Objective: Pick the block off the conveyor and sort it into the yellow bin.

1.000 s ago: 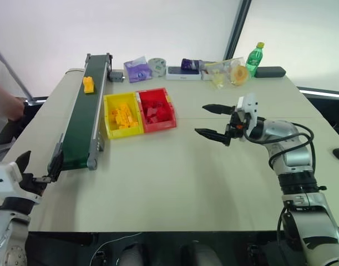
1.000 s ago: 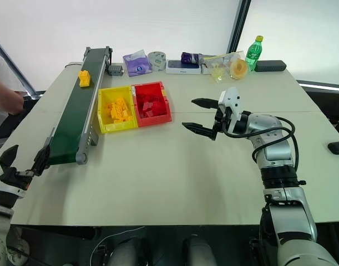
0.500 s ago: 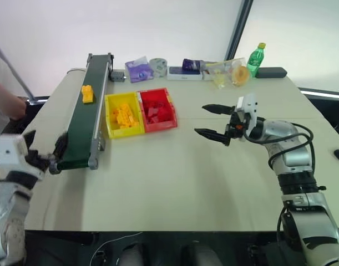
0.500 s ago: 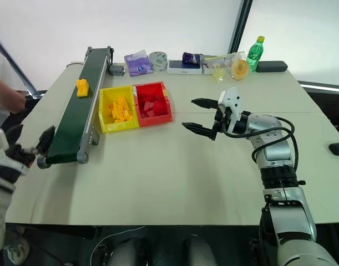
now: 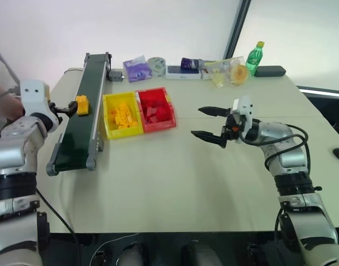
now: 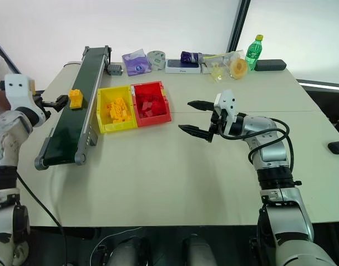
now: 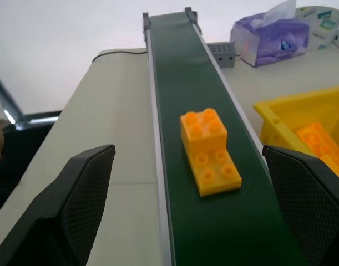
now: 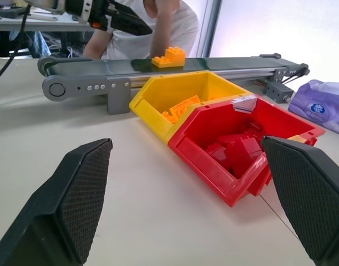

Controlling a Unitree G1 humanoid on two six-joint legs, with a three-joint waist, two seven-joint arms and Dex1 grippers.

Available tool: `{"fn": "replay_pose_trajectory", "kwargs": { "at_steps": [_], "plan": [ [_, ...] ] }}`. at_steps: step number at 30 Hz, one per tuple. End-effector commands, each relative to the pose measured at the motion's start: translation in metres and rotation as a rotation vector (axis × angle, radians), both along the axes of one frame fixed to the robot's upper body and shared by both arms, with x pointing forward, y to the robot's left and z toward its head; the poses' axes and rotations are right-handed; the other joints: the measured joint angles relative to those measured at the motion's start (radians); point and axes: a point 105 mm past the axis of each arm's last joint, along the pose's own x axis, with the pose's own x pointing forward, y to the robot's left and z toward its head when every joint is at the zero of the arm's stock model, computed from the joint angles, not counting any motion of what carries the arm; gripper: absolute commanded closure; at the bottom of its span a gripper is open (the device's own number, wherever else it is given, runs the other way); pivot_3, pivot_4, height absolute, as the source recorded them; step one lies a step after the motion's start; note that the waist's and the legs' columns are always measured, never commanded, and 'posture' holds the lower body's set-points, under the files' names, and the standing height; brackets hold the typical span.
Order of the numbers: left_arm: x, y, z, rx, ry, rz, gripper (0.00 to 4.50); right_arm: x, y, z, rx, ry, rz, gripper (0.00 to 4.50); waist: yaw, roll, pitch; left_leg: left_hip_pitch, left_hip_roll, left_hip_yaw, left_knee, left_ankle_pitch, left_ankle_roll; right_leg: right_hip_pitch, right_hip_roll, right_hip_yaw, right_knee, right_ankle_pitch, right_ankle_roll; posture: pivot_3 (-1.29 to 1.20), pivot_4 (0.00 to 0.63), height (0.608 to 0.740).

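Since the left gripper is spread wide with the block lying ahead of its fingers on the conveyor, it should advance squarely and close across the brick's sides, while the right gripper waits open.

Beige table has the conveyor along its left, yellow bin touching a red bin, clutter and a green bottle at back.

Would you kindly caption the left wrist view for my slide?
Open left gripper lined up on the yellow-orange block riding the dark green conveyor.
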Motion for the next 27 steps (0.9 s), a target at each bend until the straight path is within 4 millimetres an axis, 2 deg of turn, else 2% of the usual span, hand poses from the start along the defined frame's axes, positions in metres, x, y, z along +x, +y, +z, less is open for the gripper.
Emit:
{"fn": "replay_pose_trajectory", "kwargs": {
  "at_steps": [1,6,9,12,17,21,24,27],
  "plan": [
    [0.007,0.002,-0.012,0.025,0.043,0.011,0.02,-0.005,-0.002,0.014,0.019,-0.060,-0.004,0.00,-0.002,0.000,0.000,0.000,0.000,0.000,0.000,0.000,0.000,0.000,0.000,0.000,0.000,0.000,0.000,0.00,0.150,0.740],
    [0.014,0.001,-0.017,-0.003,0.047,0.022,0.02,-0.005,-0.005,0.012,0.018,-0.058,-0.013,0.00,0.000,0.000,0.000,0.000,0.001,0.000,0.001,0.000,0.000,-0.001,0.000,0.000,0.001,0.000,0.000,0.00,0.150,0.740],
    [0.016,-0.008,-0.020,-0.032,0.056,-0.041,0.02,-0.005,-0.005,0.013,0.020,-0.060,-0.015,0.00,0.000,0.000,0.000,0.000,0.000,0.000,0.001,0.000,0.000,-0.001,0.000,0.000,0.001,0.000,0.000,0.00,0.150,0.740],
    [0.016,-0.014,-0.025,-0.053,0.079,-0.067,0.86,-0.006,-0.004,0.014,0.022,-0.062,-0.013,0.00,0.001,0.000,0.000,0.000,0.000,0.000,0.001,0.000,0.000,-0.001,0.000,0.000,0.001,0.000,0.000,0.00,0.150,0.740],
    [0.011,-0.014,-0.024,-0.062,0.065,-0.068,3.20,-0.006,-0.004,0.015,0.023,-0.066,-0.012,0.00,-0.002,0.000,0.000,0.000,0.000,0.000,0.001,0.000,0.000,-0.001,0.000,0.000,0.002,0.000,0.000,0.00,0.150,0.740],
    [0.011,-0.017,0.004,-0.016,-0.055,-0.062,3.15,-0.005,-0.005,0.015,0.020,-0.066,-0.014,0.00,-0.001,0.000,0.000,0.000,0.001,0.000,0.001,0.000,0.000,-0.001,-0.001,0.000,0.002,0.000,0.000,0.00,0.150,0.740],
    [0.012,-0.043,0.036,-0.045,-0.161,-0.144,3.15,-0.005,-0.005,0.015,0.020,-0.064,-0.015,0.00,0.005,0.000,0.000,0.000,0.000,0.000,0.002,0.000,0.000,-0.001,-0.001,0.001,0.002,0.000,0.000,0.00,0.150,0.740],
    [0.017,-0.062,0.045,-0.085,-0.194,-0.186,3.15,-0.004,-0.005,0.016,0.025,-0.066,-0.016,0.00,0.007,0.000,0.000,-0.001,0.000,0.000,0.003,0.000,0.000,0.000,-0.001,0.000,0.002,0.000,0.000,0.00,0.150,0.740]
  ]
}}
